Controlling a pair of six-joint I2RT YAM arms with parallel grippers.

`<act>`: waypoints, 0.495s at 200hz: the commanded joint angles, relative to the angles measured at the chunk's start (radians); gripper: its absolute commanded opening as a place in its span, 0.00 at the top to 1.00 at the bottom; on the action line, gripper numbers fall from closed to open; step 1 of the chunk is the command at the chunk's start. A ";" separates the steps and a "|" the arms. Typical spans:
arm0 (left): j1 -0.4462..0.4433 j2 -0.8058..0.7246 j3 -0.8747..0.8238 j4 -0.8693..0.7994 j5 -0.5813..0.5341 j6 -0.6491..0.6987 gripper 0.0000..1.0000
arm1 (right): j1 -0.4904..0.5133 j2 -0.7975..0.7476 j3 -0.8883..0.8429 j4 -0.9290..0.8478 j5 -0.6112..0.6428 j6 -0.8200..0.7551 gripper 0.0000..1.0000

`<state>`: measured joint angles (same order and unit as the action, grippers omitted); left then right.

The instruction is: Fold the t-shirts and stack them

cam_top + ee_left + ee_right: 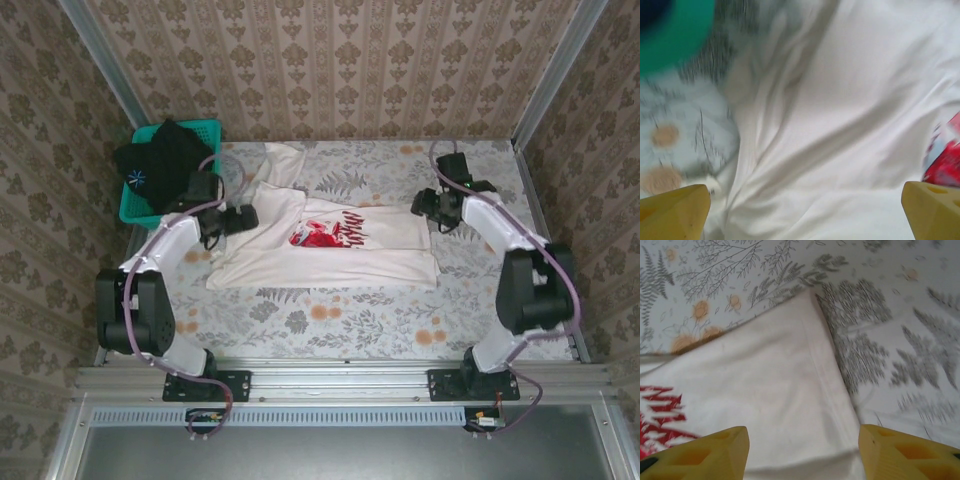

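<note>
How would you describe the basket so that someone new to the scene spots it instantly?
Start at the floral-patterned table and go to its far-left corner. There sits the teal basket, heaped with dark cloth that spills over its rim. Its teal colour and raised walls set it apart from the white t-shirt, which lies flat on the table beside it.

- Walls on three sides carry beige wallpaper with a repeating brown damask motif.
- Pale metal posts stand in the far corners.
- The bench is covered by a pale cloth printed with grey ferns and orange flowers.
- A metal rail runs along its near edge.
- The light is soft and even.
</note>
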<state>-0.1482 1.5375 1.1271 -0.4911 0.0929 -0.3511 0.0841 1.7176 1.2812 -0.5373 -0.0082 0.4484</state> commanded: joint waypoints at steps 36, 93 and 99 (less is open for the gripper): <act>-0.077 0.485 0.620 -0.019 -0.048 0.089 0.00 | -0.001 0.348 0.305 -0.064 0.028 -0.118 0.36; -0.047 1.106 1.497 -0.288 -0.139 0.041 0.21 | -0.003 0.444 0.386 -0.056 0.029 -0.124 0.35; -0.038 1.127 1.501 -0.252 -0.121 0.015 0.21 | -0.003 0.444 0.390 -0.055 0.031 -0.126 0.34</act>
<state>-0.2214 2.5774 2.4935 -0.6373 -0.0036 -0.2737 0.0834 2.1410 1.6241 -0.5610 0.0002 0.3420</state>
